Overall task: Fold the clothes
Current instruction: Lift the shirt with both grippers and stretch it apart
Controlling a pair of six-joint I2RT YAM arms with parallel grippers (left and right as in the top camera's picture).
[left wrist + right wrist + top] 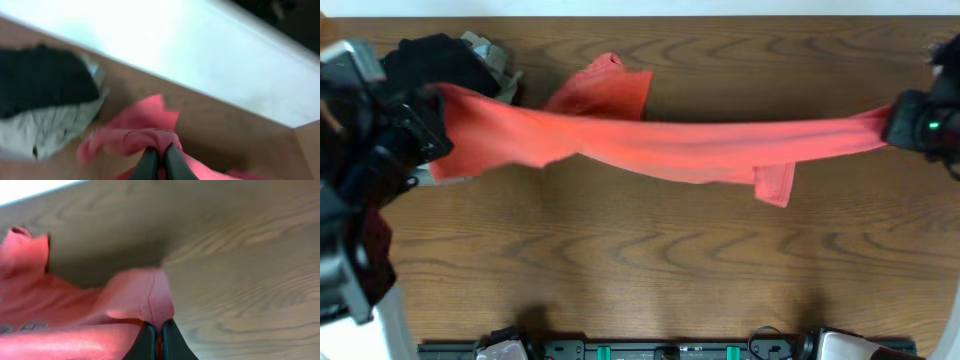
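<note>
Fabric fills both of your grips. Your left gripper (159, 161) is pressed together on a bunched edge of the red-orange T-shirt (670, 145). Your right gripper (157, 341) pinches a seamed fold at the opposite end in the same way.

Between them, the overhead view shows the shirt pulled out into one long band across the far half of the table (620, 280). It runs from your left arm to your right arm. One sleeve hangs off the band's near edge, right of centre, and another flap juts out behind the band, left of centre. From your right wrist, dark lettering shows faintly on the cloth at lower left.

Beyond your left gripper, at the far left corner of the table, a black garment (435, 58) is heaped on a pale grey one (55, 125). Both lie just beside the shirt's left end.
</note>
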